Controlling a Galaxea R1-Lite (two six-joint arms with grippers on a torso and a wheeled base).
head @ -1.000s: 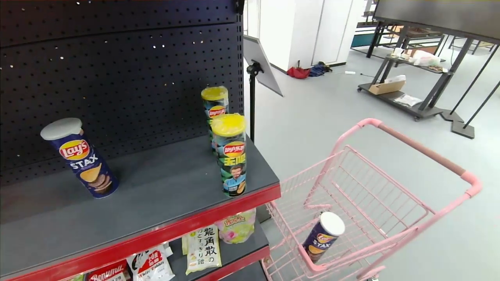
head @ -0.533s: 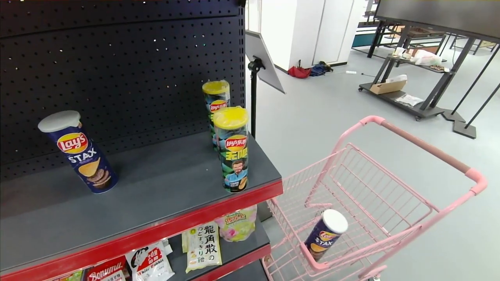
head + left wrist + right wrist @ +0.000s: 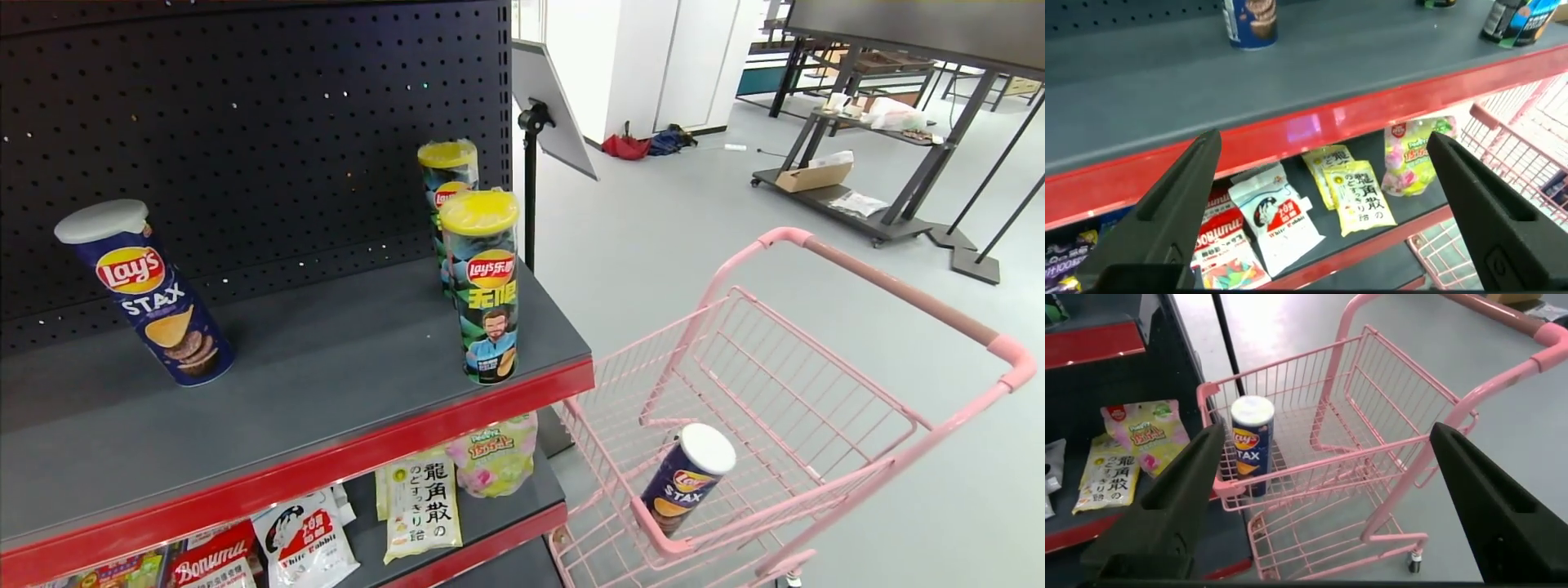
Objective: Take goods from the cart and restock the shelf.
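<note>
Done: 3 cans are standing on the shelf (image 3: 326, 384): the shelved blue can (image 3: 147, 294) toward its left, 2 yellow-lid cans (image 3: 486, 286) at its right end.
Remaining: the cart can (image 3: 686, 482) is leaning in the cart (image 3: 890, 290), just right of the shelf.
Left gripper (image 3: 1323, 140): gaping wide, empty, facing the shelf's red edge.
Right gripper (image 3: 1327, 429): gaping wide, empty, hanging over the cart, right of the shelf.
Progress: approx. 3 of 4 seem restocked; the last pickup isn't started yet.
</note>
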